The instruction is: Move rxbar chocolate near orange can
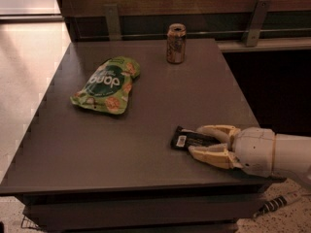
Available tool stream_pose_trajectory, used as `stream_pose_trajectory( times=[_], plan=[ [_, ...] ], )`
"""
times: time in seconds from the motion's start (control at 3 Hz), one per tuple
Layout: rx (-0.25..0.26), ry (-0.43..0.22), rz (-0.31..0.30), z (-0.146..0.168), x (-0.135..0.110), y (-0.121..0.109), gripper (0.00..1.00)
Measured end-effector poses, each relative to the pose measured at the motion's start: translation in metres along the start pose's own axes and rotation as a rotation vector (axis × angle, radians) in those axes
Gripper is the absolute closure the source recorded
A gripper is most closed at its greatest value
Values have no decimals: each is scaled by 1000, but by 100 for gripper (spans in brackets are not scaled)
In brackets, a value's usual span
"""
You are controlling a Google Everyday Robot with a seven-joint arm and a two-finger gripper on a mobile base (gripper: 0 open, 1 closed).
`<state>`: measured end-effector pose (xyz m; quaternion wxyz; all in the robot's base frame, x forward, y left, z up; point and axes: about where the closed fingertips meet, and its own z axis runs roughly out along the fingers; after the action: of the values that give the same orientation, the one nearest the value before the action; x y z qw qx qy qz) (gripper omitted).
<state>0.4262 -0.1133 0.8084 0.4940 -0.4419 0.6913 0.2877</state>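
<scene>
The rxbar chocolate [183, 138], a flat black bar with a white label patch, lies on the dark table [146, 169] near the front right. My gripper [195, 140] reaches in from the right at table height. Its two cream fingers [216, 130] press on either side of the bar's right end. The bar's left end sticks out past the fingertips. The orange can [176, 43] stands upright at the table's far edge, well apart from the bar and gripper.
A green snack bag [107, 85] lies flat on the left middle of the table. A wooden wall with a metal rail and brackets [255, 21] runs behind the table. The table's front edge is just below the gripper. A cable [272, 205] lies on the floor at the right.
</scene>
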Motion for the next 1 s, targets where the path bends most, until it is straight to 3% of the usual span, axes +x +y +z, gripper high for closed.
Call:
stream_pose_trajectory(
  times=[1.0],
  plan=[
    [0, 0, 0, 0, -1, 0, 100]
  ],
)
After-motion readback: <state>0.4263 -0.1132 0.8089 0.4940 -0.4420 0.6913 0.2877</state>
